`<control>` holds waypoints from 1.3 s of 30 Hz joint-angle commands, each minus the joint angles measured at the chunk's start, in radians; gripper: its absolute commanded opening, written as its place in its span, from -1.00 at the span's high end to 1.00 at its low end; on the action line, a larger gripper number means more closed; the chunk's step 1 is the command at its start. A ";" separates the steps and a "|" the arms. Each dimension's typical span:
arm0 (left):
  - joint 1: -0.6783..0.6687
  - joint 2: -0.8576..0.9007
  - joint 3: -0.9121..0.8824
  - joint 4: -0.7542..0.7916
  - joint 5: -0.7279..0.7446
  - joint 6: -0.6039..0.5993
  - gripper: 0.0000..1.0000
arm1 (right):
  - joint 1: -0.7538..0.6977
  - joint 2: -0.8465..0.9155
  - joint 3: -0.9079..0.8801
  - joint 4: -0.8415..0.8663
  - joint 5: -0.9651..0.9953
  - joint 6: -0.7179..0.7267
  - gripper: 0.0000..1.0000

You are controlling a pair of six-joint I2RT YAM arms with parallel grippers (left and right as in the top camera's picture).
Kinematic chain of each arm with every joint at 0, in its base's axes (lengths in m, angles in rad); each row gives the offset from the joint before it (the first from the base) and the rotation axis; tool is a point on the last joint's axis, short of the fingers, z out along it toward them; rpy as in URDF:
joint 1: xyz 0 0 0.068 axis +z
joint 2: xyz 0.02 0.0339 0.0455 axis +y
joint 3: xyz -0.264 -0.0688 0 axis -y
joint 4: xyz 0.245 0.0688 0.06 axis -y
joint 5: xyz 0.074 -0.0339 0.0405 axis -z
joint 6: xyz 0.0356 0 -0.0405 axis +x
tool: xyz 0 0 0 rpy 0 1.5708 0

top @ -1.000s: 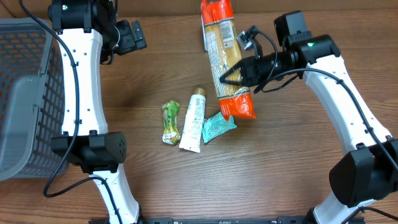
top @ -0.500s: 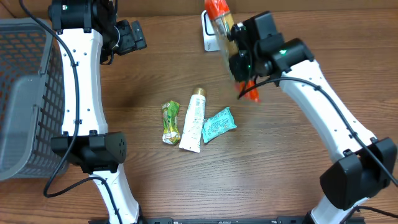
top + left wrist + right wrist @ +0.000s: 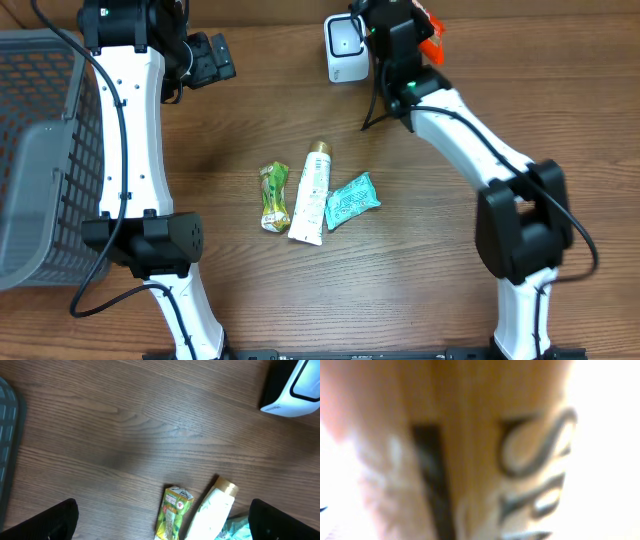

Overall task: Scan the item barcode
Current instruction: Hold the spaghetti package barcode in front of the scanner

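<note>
While my right pincer [image 3: 403, 22] is way up at the far edge of the bench [image 3: 420, 290], it's pinching the spaghetti pack [image 3: 431, 32]. In the overhead view only the pack's orange end pokes out from behind my wrist. That puts the pack just right of the white scanner [image 3: 343, 48]. My right wrist cam is basically useless, just a blurry tan wrapper with dark lettering jammed against the lens, so I can't tell whether the barcode faces the scanner. My left pincer [image 3: 214, 58] is spread wide with nothing in it, hovering at the far left. Lying mid-bench, side by side, are a green packet [image 3: 273, 196], a white tube [image 3: 312, 195] and a teal packet [image 3: 352, 201]. A grey basket [image 3: 40, 150] sits at the left edge.
</note>
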 commanded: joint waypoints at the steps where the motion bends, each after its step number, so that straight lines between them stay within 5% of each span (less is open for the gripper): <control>1: 0.002 -0.015 0.019 0.001 0.005 -0.015 -0.99 | 0.000 0.098 0.034 0.182 0.179 -0.266 0.93; 5: 0.002 -0.015 0.019 0.001 0.005 -0.015 -0.99 | -0.001 0.195 0.034 0.327 0.226 -0.309 0.93; 39: 0.002 -0.015 0.019 0.001 0.005 -0.014 -0.99 | -0.006 0.209 0.034 0.404 0.281 -0.255 0.93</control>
